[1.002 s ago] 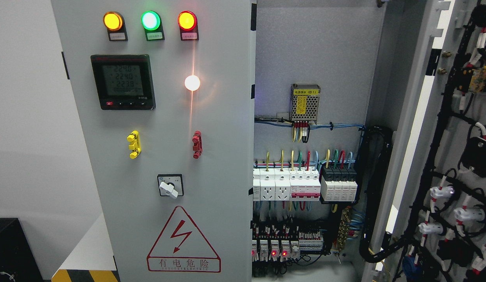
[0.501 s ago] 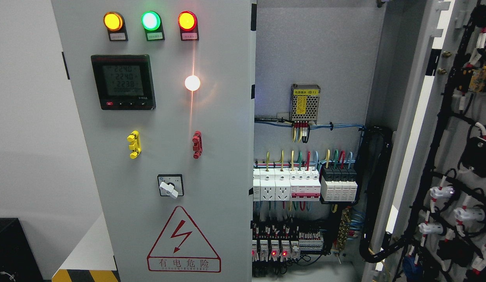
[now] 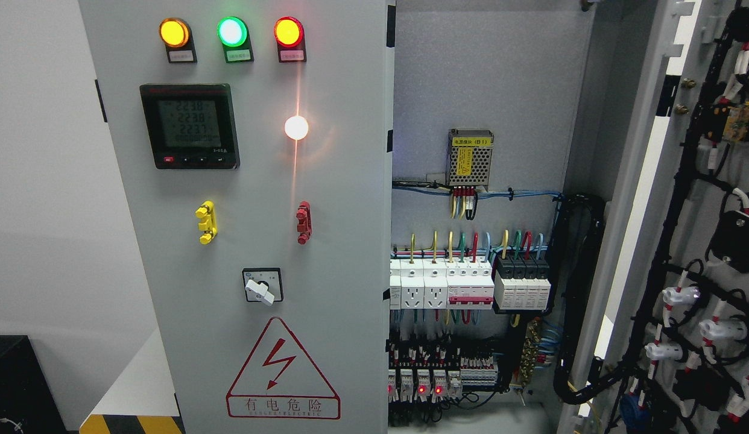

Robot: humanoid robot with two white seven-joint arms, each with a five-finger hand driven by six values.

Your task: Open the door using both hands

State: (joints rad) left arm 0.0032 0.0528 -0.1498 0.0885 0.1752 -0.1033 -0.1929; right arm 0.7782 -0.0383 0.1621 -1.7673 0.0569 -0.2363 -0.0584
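While neither hand appears in view, the right door [image 3: 706, 241] stands swung open beside the closed left door [image 3: 242, 241].

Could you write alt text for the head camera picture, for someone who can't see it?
A grey electrical cabinet with its right door swung open, showing breakers and coloured wiring inside. The closed left door carries four lit lamps, a digital meter, a rotary switch and a red shock-warning triangle. No robot hands show.
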